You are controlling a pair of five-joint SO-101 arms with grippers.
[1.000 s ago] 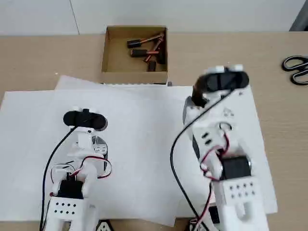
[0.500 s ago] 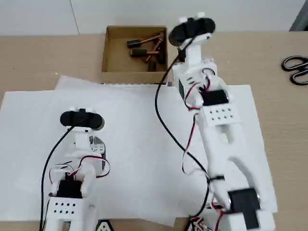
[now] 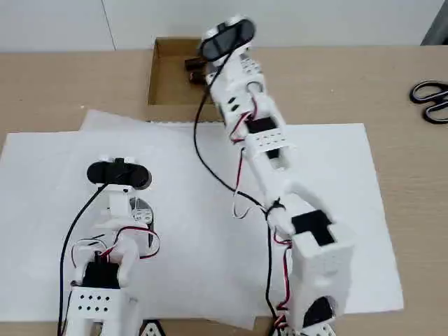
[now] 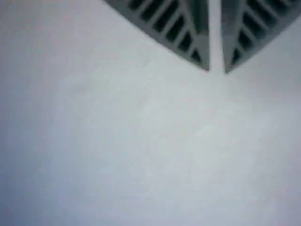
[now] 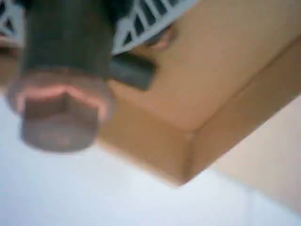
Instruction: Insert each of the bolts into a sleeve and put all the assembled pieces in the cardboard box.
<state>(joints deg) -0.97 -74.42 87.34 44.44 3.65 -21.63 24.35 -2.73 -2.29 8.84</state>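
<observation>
My right gripper [image 5: 70, 19] is shut on an assembled piece [image 5: 61, 80], a dark sleeve with a copper bolt head sticking out of its end. It hangs over the near right corner of the cardboard box [image 5: 197, 117]. In the high view the right arm stretches from the front right to the box [image 3: 162, 84], its wrist covering the box's right half. Dark sleeves with copper bolts [image 3: 194, 64] lie inside. My left gripper [image 4: 216, 69] is shut, with nothing in it, just above the white paper [image 4: 141, 150] at the front left.
White paper sheets [image 3: 189, 203] cover the table's middle. Black scissors [image 3: 430, 98] lie at the right edge on the bare wood. The left arm [image 3: 119, 175] stands low at the front left.
The right arm has swung from the paper's right side back and to the left, ending over the cardboard box with the piece. The left arm has stayed put.
</observation>
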